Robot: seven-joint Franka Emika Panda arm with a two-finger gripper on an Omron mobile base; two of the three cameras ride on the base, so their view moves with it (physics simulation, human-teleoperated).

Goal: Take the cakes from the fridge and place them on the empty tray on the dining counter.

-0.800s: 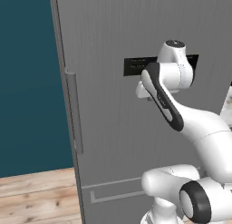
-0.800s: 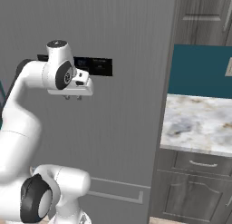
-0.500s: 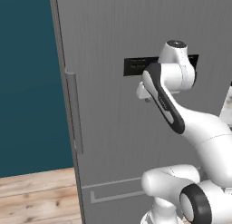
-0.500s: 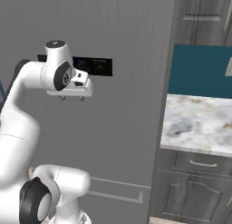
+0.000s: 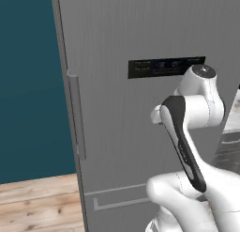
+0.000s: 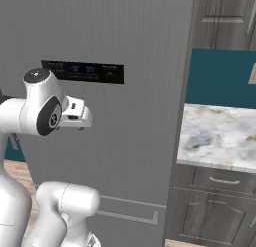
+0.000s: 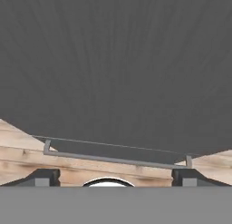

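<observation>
Cakes: not seen; we judge them to be behind the shut door of the fridge (image 5: 117,34), so nothing of the task's carrying is done yet

Fridge: door closed flat, handle (image 5: 75,116) on its left edge in the left base view, display (image 5: 166,66) dark above the arm. Nobody touches the handle

Change in the last second: the base cameras have held, fridge and handle sit where they sat, but the arm has sunk. Its wrist was level with the display and is now below it, drawn back from the door

Gripper (image 7: 117,177): fingertips (image 7: 45,175) stand wide apart, nothing between them. The hand view looks down the grey door face to the floorboards

Meaning, as we read it: the arm is repositioning for the handle, which is well off to its left. Door-opening is the step in hand

Beyond: a marble counter (image 6: 220,136) right of the fridge; no tray there that we can make out
</observation>
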